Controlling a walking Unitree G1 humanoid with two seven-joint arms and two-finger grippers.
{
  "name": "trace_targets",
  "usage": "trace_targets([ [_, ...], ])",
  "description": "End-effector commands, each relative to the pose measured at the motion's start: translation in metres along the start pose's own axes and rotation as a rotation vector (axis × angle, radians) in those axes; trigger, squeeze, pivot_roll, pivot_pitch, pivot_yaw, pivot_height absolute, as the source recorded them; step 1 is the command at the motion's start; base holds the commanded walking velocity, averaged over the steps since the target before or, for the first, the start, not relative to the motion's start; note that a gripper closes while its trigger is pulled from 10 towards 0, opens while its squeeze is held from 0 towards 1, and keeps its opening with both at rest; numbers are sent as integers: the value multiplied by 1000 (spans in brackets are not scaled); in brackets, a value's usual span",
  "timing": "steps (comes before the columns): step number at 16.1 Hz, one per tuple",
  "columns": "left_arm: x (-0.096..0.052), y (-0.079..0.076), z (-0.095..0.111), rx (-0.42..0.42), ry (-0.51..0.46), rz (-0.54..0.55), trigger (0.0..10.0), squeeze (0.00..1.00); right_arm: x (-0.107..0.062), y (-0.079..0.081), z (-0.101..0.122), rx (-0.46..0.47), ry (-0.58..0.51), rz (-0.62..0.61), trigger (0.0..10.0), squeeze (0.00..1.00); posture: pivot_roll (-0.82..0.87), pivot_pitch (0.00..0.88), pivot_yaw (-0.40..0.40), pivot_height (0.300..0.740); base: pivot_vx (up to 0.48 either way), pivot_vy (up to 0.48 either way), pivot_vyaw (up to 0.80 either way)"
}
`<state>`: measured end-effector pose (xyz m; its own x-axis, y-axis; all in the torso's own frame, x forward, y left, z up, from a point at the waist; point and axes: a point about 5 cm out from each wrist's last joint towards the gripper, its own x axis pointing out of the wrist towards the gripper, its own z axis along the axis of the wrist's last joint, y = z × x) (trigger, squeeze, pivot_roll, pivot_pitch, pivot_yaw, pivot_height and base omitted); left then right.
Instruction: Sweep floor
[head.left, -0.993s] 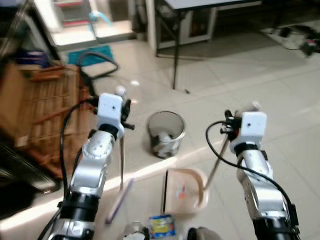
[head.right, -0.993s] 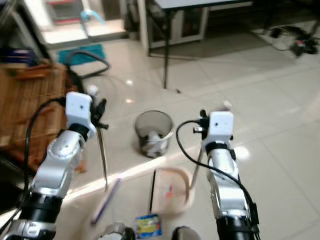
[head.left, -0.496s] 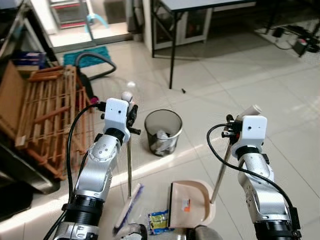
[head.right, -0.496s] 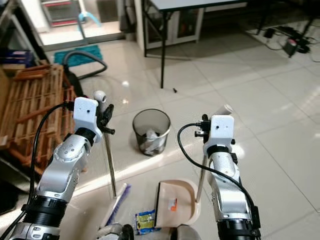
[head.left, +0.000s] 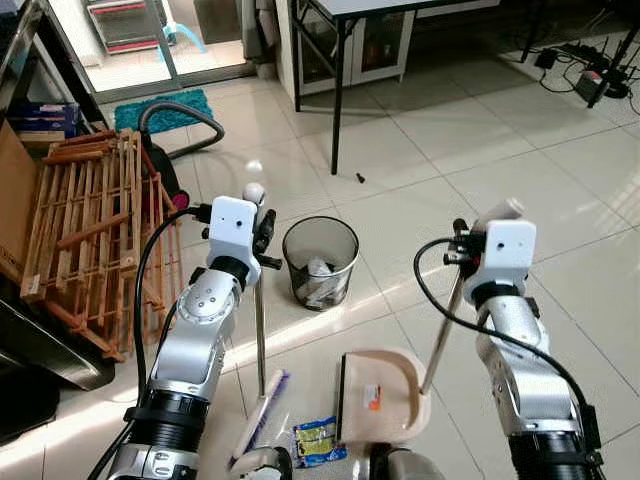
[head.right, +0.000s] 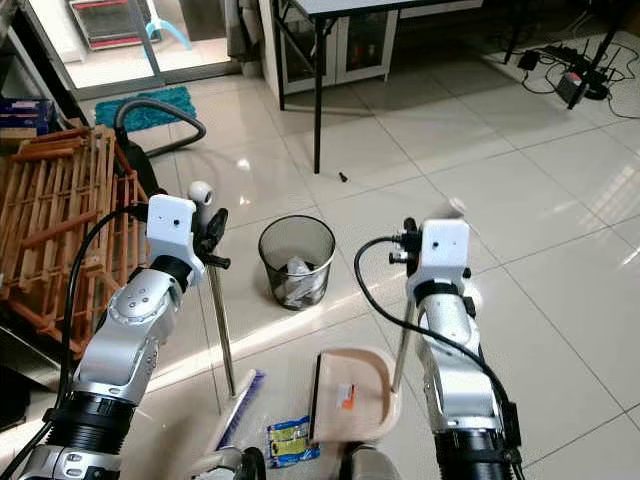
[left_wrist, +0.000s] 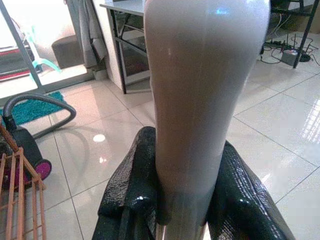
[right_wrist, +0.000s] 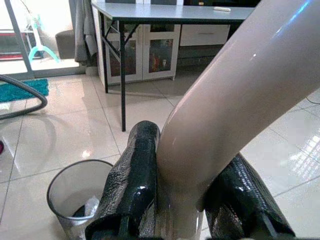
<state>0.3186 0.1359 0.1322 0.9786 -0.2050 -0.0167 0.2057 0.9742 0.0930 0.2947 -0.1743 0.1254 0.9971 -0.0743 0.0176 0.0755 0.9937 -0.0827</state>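
Observation:
My left gripper (head.left: 262, 232) is shut on the top of a broom handle (head.left: 259, 330); its thin metal pole runs down to the purple-bristled broom head (head.left: 258, 416) on the tiles. My right gripper (head.left: 462, 250) is shut on the pale handle (head.left: 440, 335) of a beige dustpan (head.left: 384, 395), which rests on the floor between my arms with a small orange sticker (head.left: 373, 400) inside. A yellow-and-blue wrapper (head.left: 316, 440) lies on the floor just left of the pan. Both wrist views show black fingers (left_wrist: 135, 187) (right_wrist: 134, 177) clamped around the pale handles.
A mesh waste bin (head.left: 320, 262) with rubbish inside stands just ahead. Wooden slatted pallets (head.left: 85, 235) lean at the left, beside a vacuum cleaner with hose (head.left: 170, 130). A dark-legged table (head.left: 335, 75) stands at the back, cables (head.left: 595, 70) lie far right.
The camera has steadied, and the view shows about as much of the room ahead as before. The dustpan and broom stay in my grippers, and the pan sits about where it was beside the wrapper.

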Motion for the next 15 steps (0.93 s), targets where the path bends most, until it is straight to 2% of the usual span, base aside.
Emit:
trace_targets([
  [1, 2, 2, 14, 7, -56, 3, 10000, 0, 2, -4, 8, -1, -32, -13, 10000, 0, 19, 129, 49, 740, -244, 0, 0],
  [7, 3, 2, 14, 9, -57, 1, 10000, 0, 3, -5, 8, -2, -30, -17, 10000, 0, 21, 130, 48, 740, -328, 0, 0],
  [12, 3, 6, 13, 19, -27, 46, 10000, 0, 3, -5, 9, -3, -31, -20, 10000, 0, 23, 132, 46, 740, 0, 0, 0],
  [15, 4, 8, 16, 20, -57, 45, 10000, 0, 4, -7, 9, -13, -27, -37, 10000, 0, 23, 128, 49, 740, 0, 0, 0],
])
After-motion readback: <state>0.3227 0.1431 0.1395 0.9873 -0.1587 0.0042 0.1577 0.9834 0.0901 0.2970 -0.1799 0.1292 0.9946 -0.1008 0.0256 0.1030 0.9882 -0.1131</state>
